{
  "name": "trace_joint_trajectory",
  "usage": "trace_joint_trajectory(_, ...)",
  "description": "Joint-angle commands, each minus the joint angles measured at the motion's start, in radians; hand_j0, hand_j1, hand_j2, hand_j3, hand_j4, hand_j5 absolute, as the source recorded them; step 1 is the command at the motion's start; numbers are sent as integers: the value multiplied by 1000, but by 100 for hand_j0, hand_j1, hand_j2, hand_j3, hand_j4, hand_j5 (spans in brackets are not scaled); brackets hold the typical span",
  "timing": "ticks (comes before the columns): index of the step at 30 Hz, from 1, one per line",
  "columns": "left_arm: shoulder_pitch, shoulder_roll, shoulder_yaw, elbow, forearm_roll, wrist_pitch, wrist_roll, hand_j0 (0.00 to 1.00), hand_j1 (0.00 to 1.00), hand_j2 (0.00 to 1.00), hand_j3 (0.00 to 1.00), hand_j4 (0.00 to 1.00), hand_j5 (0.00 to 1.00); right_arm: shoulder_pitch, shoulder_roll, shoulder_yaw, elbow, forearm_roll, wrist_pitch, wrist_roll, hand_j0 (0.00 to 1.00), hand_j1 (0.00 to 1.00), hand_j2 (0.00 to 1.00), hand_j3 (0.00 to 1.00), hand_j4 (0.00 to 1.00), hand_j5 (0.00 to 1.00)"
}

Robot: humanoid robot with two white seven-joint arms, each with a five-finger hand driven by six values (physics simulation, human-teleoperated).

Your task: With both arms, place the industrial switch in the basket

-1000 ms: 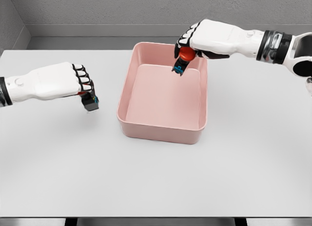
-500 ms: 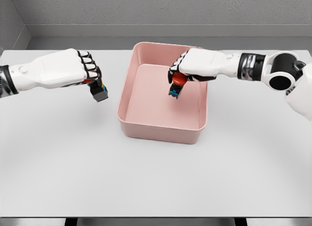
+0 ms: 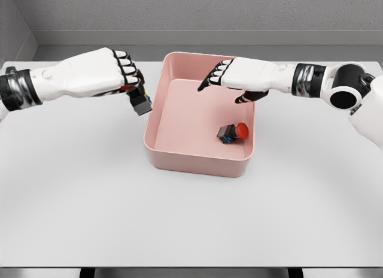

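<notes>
A pink rectangular basket is sitting on the white tabletop, a little toward the far edge and close to the middle between the left and right edges. Inside it, an industrial switch with a round red button and a dark body is lying on its side on the basket floor, near the right wall and toward the near right corner, with the red button pointing to the right. Nothing is touching it.

The right hand is reaching in from the right edge of the tabletop and hovering above the far part of the basket, higher than the switch and apart from it. Its fingers are extended and relaxed, angled downward to the left, and are gripping nothing.

The left hand is coming in from the left edge and hanging above the tabletop just outside the basket's left wall, near its far left corner. Its fingers are clenched around a second industrial switch, whose dark body with a small blue and yellow detail is sticking down below the knuckles, a trace of red showing under the fingers. This second switch is clear of the tabletop and is outside the basket rim, just beside it.
</notes>
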Motion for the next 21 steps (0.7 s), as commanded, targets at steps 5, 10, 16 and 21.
trace_joint_trajectory(5, 0, -65, 2, 33, 6, -1, -1, 51, 51, 51, 51, 51, 51, -5, -28, -13, -7, -9, 2, -2, 89, 89, 89, 89, 89, 89)
trace_joint_trajectory(10, -2, -99, 2, 37, 4, -1, -1, 51, 51, 51, 51, 51, 51, -2, -80, -87, -36, -23, 2, -16, 100, 100, 100, 100, 100, 100)
trace_joint_trajectory(16, -15, -152, 0, 53, -8, -1, -3, 51, 51, 51, 51, 51, 51, 41, -146, -164, 29, -21, 2, -13, 100, 100, 100, 100, 100, 100)
trace_joint_trajectory(21, -15, -203, -1, 82, -11, -1, -26, 51, 51, 51, 51, 51, 51, 49, -150, -164, 26, -21, 2, -13, 100, 100, 100, 100, 100, 100)
